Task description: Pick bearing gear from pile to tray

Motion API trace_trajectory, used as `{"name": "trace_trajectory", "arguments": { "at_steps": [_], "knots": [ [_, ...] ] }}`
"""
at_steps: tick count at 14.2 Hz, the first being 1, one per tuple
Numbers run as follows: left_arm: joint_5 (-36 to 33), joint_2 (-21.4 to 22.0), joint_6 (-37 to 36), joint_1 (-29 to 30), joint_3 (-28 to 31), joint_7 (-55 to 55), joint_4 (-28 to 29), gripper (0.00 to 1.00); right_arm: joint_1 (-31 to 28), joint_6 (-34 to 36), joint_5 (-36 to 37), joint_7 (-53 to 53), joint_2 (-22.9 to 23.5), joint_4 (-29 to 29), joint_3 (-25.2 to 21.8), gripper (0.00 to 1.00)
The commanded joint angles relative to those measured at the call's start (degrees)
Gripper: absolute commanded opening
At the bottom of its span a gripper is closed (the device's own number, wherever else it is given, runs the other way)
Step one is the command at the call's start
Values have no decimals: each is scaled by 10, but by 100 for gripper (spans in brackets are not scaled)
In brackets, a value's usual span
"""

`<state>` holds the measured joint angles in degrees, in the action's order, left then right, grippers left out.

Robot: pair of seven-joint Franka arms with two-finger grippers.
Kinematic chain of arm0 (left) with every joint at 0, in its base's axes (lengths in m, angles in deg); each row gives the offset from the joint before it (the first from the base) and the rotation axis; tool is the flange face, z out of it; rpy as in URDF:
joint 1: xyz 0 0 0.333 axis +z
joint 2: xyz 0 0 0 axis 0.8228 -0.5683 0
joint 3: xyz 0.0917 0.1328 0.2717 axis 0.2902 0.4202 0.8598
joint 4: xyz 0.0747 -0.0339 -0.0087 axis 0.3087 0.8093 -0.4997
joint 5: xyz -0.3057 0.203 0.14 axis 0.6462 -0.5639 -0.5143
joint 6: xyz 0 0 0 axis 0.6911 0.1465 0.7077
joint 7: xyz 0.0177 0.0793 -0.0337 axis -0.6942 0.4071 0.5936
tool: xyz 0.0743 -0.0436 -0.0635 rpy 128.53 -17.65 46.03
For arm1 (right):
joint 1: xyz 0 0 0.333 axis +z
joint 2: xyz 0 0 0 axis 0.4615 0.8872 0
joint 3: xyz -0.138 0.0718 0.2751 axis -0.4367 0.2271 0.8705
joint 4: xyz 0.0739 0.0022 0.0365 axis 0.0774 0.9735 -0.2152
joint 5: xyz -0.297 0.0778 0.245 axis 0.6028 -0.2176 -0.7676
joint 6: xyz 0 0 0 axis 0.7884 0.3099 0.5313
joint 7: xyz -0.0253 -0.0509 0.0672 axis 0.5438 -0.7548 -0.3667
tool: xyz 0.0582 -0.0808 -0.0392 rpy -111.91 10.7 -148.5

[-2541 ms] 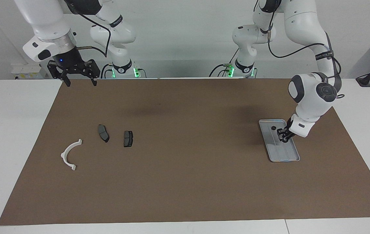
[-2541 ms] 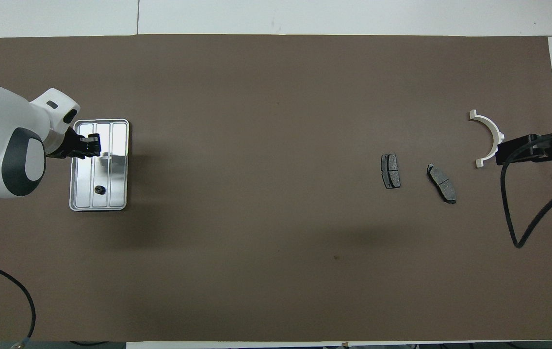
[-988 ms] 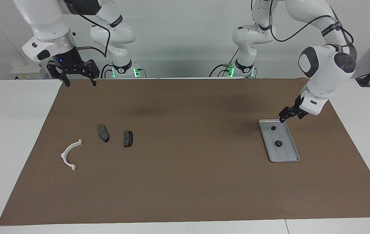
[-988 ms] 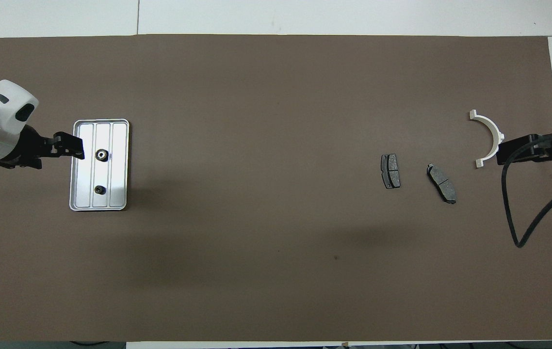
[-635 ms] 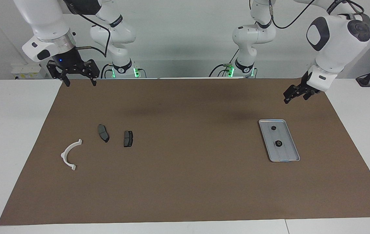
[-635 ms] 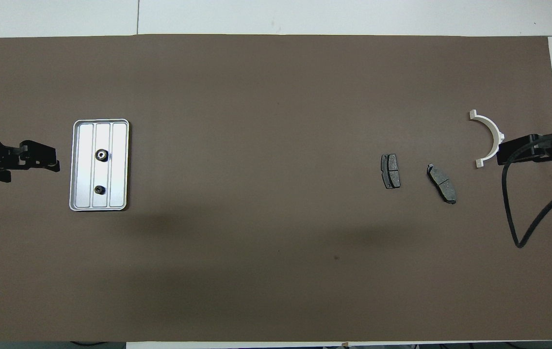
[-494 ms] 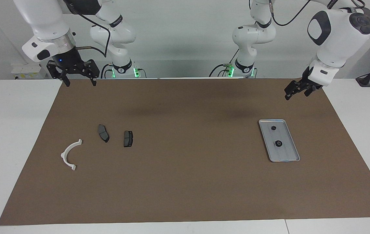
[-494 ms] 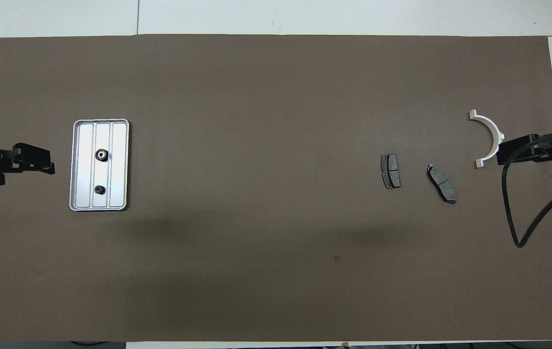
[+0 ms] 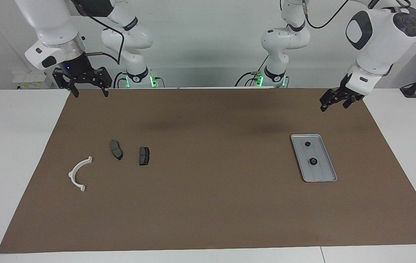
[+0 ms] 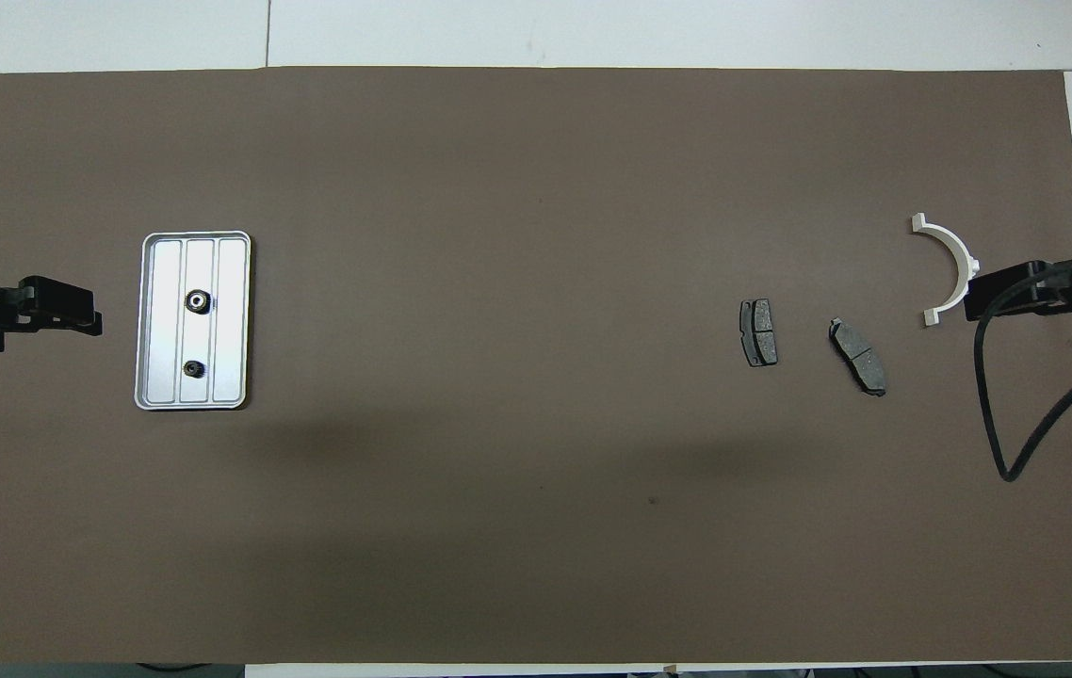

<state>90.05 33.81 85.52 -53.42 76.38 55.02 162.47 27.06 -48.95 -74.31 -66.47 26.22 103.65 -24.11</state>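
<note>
facing view: tray (image 9: 330, 171) below left pincer (image 9: 334, 102)

1. We see bright, even light from overhead in both views.
2. Soft, wide shadows lie on the brown mat (image 9: 208, 204).
3. The tray (image 10: 233, 325) gleams with mild glare.
4. Focus is sharp throughout; we note no clear edge distortion.

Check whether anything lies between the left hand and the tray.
Nothing visible does. The left hand hangs open over the mat, and only bare mat shows between it and the tray, which holds two small black round parts.
</note>
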Motion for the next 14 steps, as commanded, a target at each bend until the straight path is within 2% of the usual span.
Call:
{"name": "trace_trajectory", "arguments": {
  "at_steps": [1, 14],
  "knots": [
    [0, -40, -49, 2, -2, -11, -88, 100, -4, -8, -8, -7, -9, 13, 0, 100],
    [-18, -24, -68, 6, -26, -13, -89, 100, -1, -8, -8, -8, -9, 14, 0, 100]
  ]
}}
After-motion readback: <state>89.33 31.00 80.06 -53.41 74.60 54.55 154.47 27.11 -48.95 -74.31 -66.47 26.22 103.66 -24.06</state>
